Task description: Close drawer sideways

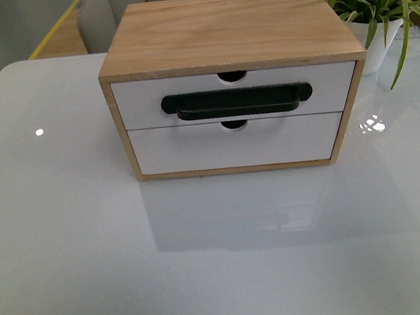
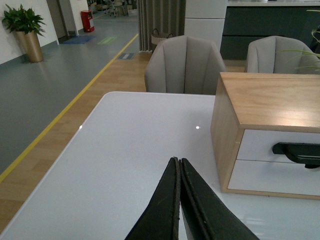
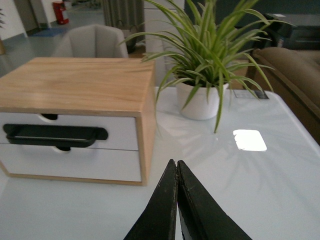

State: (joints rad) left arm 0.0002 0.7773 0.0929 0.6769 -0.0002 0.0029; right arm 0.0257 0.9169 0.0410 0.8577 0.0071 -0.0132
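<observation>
Drawer (image 1: 236, 93) centre frame, upper slot of box (image 1: 222, 32), front looks flush, so closing seems done.
Left gripper (image 2: 178, 161) and right gripper (image 3: 176, 162) are low centre in their views, both pinched together, empty, clear of the box. Next move, at most: a light check push by the handle (image 1: 236, 100).

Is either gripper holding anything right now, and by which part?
Nothing is held. The left gripper and right gripper are both shut and empty, clear of the drawer.
</observation>
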